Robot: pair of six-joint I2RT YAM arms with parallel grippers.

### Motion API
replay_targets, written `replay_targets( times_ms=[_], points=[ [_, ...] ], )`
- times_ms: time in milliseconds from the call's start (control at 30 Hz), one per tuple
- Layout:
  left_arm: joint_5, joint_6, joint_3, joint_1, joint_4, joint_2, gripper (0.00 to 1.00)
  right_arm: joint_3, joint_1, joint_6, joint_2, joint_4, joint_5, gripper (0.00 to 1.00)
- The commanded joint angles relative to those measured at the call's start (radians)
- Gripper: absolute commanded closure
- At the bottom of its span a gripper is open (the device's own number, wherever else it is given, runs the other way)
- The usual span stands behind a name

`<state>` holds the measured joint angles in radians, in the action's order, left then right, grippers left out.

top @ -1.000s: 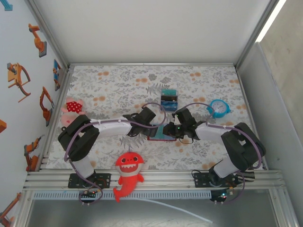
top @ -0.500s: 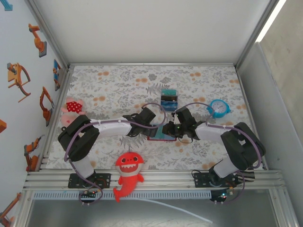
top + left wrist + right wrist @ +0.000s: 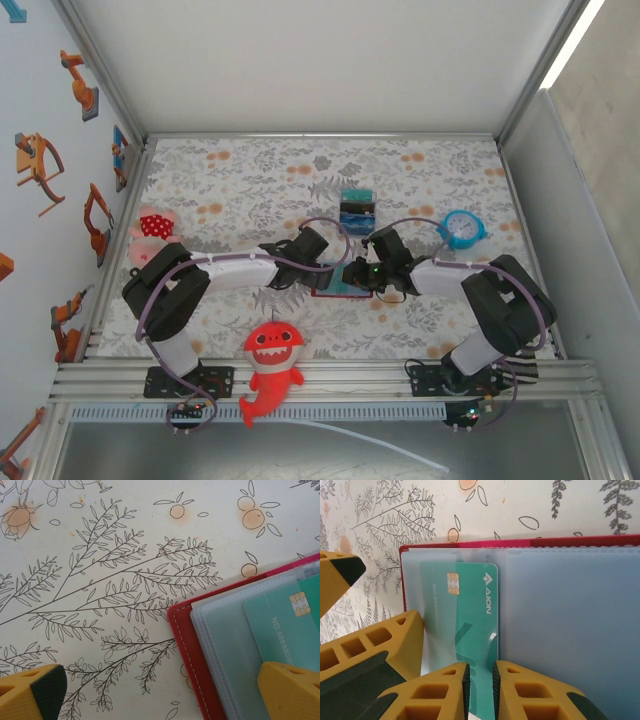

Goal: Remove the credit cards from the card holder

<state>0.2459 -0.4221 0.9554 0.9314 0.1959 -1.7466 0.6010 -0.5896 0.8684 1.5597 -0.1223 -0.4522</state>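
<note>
Flower-printed cloth is being used as the work surface, and slip across it is being judged the largest risk. The dark red card holder is lying open on it at the middle front of the table, between the two arms. If the holder is not being pinned firmly, it is likely to be dragged along with the pull instead of being emptied. The left gripper is being shown with its jaws wide apart, one yellow tip set over the holder's outer half and the other over bare cloth. Whether that tip is pressing down cannot be told. It is also being seen over a corner of the card, so the card may be trapped by the very tip meant to steady the holder. The clear sleeve may be caught in the pinch and tugged as well. The teal credit card is lying partly under that sleeve. Its near edge is lying between the almost-closed jaws of the right gripper, not yet clamped. So narrow a bite on a thin, slick edge may be lost, or the card may be bent.
</note>
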Motion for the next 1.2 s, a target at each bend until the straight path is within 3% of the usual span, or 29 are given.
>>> replay_targets(
  times_ms=[0, 333, 833, 1167],
  points=[
    [-0.011, -0.002, -0.033, 0.003, 0.083, -0.042, 0.01, -0.008, 0.008, 0.008, 0.010, 0.021, 0.023, 0.80],
    [-0.014, -0.005, -0.033, 0.003, 0.085, -0.040, 0.02, -0.028, 0.016, 0.010, -0.014, 0.021, 0.034, 0.79],
    [-0.032, -0.013, -0.033, 0.003, 0.076, -0.060, 0.02, -0.068, 0.016, 0.079, 0.057, -0.198, -0.043, 0.80],
    [-0.022, -0.016, -0.037, 0.003, 0.077, -0.048, 0.02, -0.079, 0.025, 0.075, 0.032, -0.197, -0.036, 0.98]
  ],
)
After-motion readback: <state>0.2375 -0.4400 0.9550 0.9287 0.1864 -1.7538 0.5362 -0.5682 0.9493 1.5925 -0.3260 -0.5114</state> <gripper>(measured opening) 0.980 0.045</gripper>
